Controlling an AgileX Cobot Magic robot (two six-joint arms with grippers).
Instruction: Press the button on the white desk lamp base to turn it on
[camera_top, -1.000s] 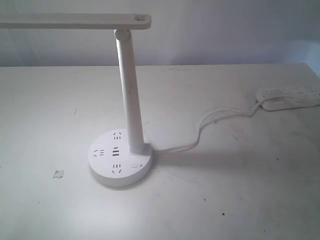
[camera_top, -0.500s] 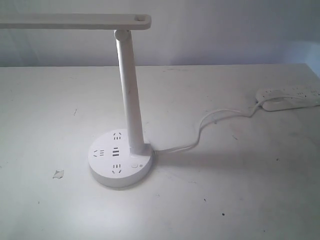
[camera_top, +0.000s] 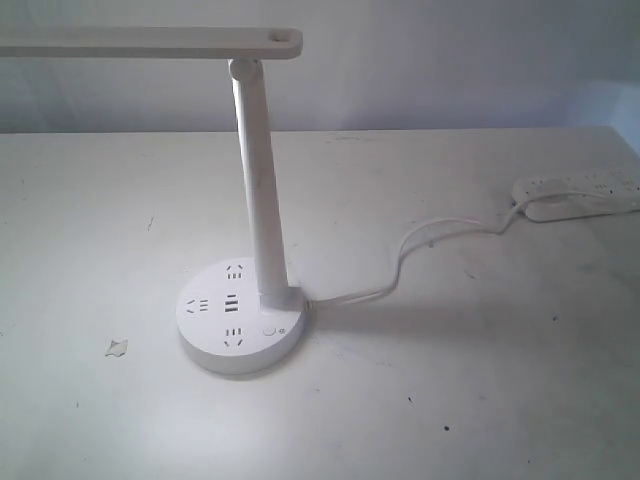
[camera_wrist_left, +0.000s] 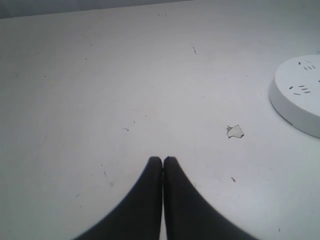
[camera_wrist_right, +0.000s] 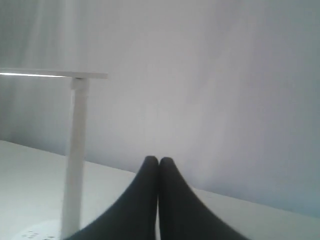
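White desk lamp base (camera_top: 212, 352) stands on the pale surface (camera_top: 450, 400), with its stem (camera_top: 262, 200) rising from its right edge and the long head (camera_top: 150, 42) reaching out over the side away from its cable (camera_top: 420, 240). That cable runs from the base to a power strip (camera_top: 580, 195) lying well apart from it. Neither arm shows in the exterior view, so the approach step looks not yet begun. The left claw (camera_wrist_left: 162, 161) is closed, tips touching, gripping nothing, and hangs over bare surface well apart from the base (camera_wrist_left: 300, 100), on the side where a small scrap (camera_wrist_left: 234, 131) lies. The right claw (camera_wrist_right: 158, 160) is likewise closed and empty, held high and facing the stem, not yet near the base. On top of the base, just in front of the foot of the stem, sits the button (camera_top: 269, 329), next to the dark socket slots. I cannot tell from the head whether the lamp is lit, though no claw is near enough to have pressed. The next move probably suits the right arm: bring the closed tip in from the cable side, clear of the stem, then come straight down on the button alone, missing the slots.
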